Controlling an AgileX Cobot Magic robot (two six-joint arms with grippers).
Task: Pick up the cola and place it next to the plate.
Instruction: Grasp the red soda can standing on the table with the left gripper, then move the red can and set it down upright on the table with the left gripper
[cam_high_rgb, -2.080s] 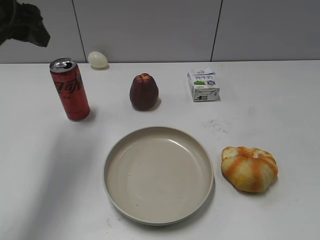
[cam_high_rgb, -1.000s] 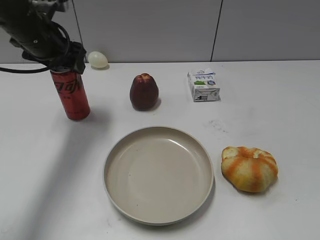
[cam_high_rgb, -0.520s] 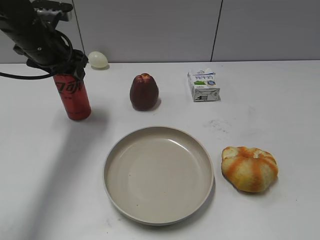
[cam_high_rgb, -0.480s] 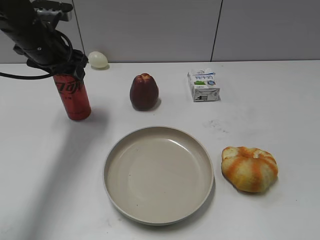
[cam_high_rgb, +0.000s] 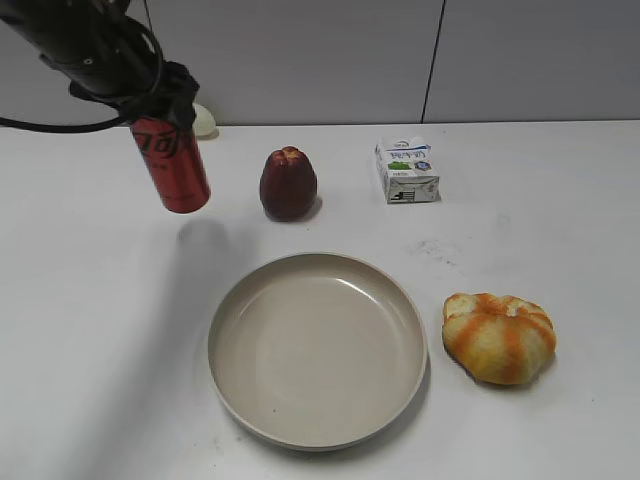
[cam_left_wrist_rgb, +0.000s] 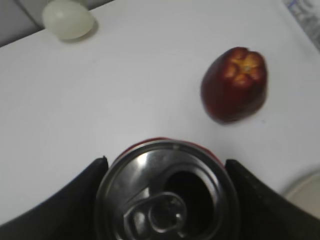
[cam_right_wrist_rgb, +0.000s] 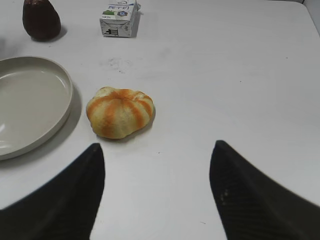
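Left gripper (cam_high_rgb: 150, 95) clamped on the cola (cam_high_rgb: 171, 165), held tilted above the table (cam_high_rgb: 560, 200), beside the dark red fruit (cam_high_rgb: 288, 184) and behind the plate (cam_high_rgb: 317, 349). Right gripper (cam_right_wrist_rgb: 157, 187) spread wide, holding nothing.

The plate (cam_high_rgb: 317, 348) is set at the front centre of the bench (cam_high_rgb: 560, 200). The bun (cam_high_rgb: 499, 336) is placed just right of it, apart from the rim. The fruit (cam_high_rgb: 288, 184) is found behind the plate, the carton (cam_high_rgb: 407, 170) further right. The cola (cam_high_rgb: 171, 165) is held left of the fruit, clear of the bench. The egg (cam_high_rgb: 205, 121) is located behind the cola, by the wall.
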